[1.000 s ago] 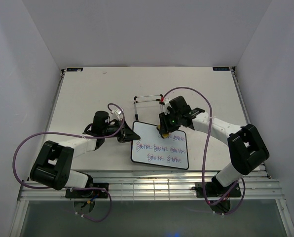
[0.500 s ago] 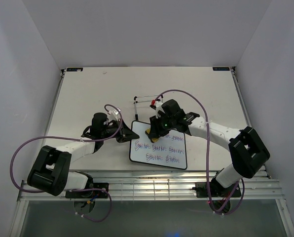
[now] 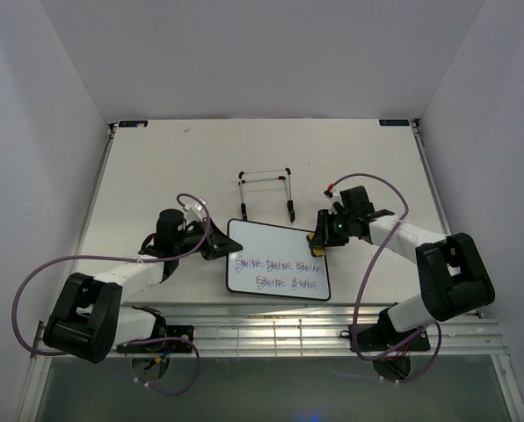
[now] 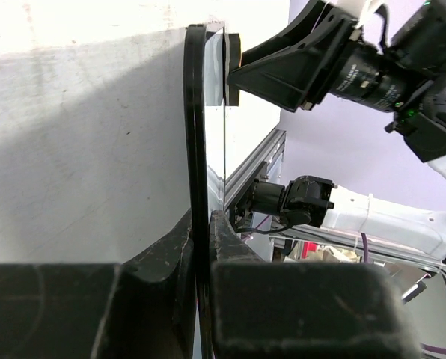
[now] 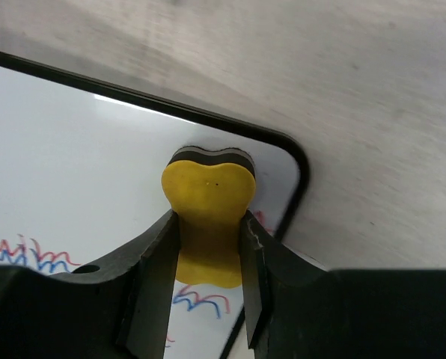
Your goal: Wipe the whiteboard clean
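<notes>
The whiteboard (image 3: 278,260) is tilted, its left side held up off the table, with two lines of red and blue writing across its lower half; its top strip is white. My left gripper (image 3: 216,243) is shut on the board's left rim (image 4: 196,149), seen edge-on in the left wrist view. My right gripper (image 3: 319,239) is shut on a yellow eraser (image 5: 208,217) with a black pad, pressed on the board's far right corner (image 5: 294,161). Red and blue scribbles (image 5: 200,299) show just below the eraser.
A thin black wire stand (image 3: 265,189) stands on the table just behind the board. Purple cables loop from both arms. A metal rail (image 3: 271,321) runs along the table's near edge.
My right gripper swept the eraser from the board's top middle left, then across to the top right corner. The top line of writing is gone. The board and left gripper shifted slightly left and nearer.
</notes>
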Action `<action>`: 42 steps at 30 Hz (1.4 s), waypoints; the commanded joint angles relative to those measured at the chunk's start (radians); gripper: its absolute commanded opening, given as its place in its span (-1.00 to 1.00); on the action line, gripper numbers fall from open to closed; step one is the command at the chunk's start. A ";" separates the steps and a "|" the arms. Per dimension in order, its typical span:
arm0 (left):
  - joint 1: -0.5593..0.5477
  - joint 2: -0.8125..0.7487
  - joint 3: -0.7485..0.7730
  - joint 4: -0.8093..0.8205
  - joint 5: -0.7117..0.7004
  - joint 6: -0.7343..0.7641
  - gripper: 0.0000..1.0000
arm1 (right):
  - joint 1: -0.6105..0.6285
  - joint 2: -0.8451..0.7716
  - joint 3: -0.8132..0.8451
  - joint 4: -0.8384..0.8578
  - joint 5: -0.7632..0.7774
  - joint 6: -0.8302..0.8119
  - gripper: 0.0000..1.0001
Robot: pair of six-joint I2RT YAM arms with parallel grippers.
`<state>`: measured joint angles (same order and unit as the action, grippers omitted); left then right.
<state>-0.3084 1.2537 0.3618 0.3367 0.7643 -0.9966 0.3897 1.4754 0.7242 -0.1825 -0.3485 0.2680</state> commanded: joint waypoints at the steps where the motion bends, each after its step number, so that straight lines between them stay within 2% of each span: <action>1: 0.031 -0.060 -0.021 0.058 -0.048 0.027 -1.00 | -0.041 0.008 -0.065 -0.089 0.062 -0.049 -0.30; 4: 0.031 -0.054 -0.030 0.058 -0.040 0.036 -1.00 | -0.028 0.023 -0.046 -0.087 0.022 -0.049 -0.33; 14: 0.031 -0.053 -0.038 0.059 -0.057 0.033 -1.00 | 0.277 0.131 0.216 -0.049 -0.047 0.048 -0.33; 20: 0.031 -0.051 -0.046 0.065 -0.054 0.029 -1.00 | 0.379 0.224 0.371 -0.040 -0.084 0.066 -0.33; 22: 0.031 -0.059 -0.047 0.065 -0.059 0.026 -1.00 | 0.368 0.229 0.371 -0.054 -0.050 0.060 -0.33; 25: 0.031 -0.079 -0.060 0.065 -0.075 0.016 -1.00 | 0.276 0.201 0.285 -0.046 -0.061 0.048 -0.33; 29: 0.031 -0.100 -0.089 0.065 -0.109 0.000 -1.00 | 0.096 0.140 0.094 -0.049 -0.053 0.008 -0.34; 34: 0.031 -0.112 -0.104 0.065 -0.140 -0.017 -1.00 | -0.093 0.088 -0.046 -0.038 -0.078 -0.062 -0.33; 42: 0.031 -0.114 -0.101 0.065 -0.134 -0.017 -1.00 | -0.123 0.117 -0.020 -0.028 -0.075 -0.064 -0.36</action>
<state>-0.2787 1.1629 0.2611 0.3759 0.7048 -1.0485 0.2573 1.5547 0.7132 -0.1535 -0.4816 0.2501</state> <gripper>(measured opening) 0.180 0.402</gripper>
